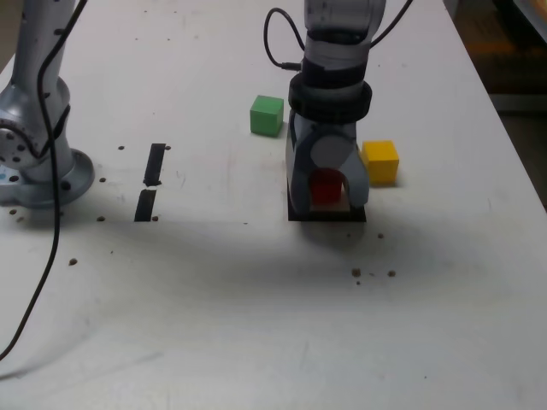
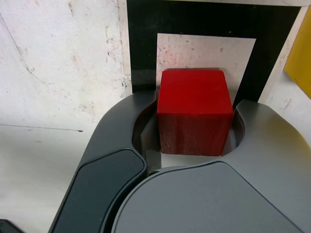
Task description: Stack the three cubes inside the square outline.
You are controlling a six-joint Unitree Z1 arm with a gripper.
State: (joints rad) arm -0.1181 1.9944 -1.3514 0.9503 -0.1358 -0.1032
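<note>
The red cube (image 1: pixel 325 185) (image 2: pixel 194 111) sits between the two fingers of my gripper (image 1: pixel 327 202) (image 2: pixel 194 124), which is shut on it. Gripper and cube are low over the square outline (image 1: pixel 297 215) (image 2: pixel 141 29); in the wrist view the cube covers the near part of its white interior. I cannot tell whether the cube rests on the table. The green cube (image 1: pixel 267 114) stands on the table beyond the outline, toward the exterior view's left. Just to the outline's right in that view is the yellow cube (image 1: pixel 380 161) (image 2: pixel 299 58).
Two short black strips (image 1: pixel 155 162) (image 1: pixel 145 205) lie toward the exterior view's left. The arm's base (image 1: pixel 34 166) stands at the far left with a black cable (image 1: pixel 53 248) trailing down. Dark specks (image 1: pixel 373 273) dot the table in front of the outline. The table edge (image 1: pixel 513 145) runs along the right.
</note>
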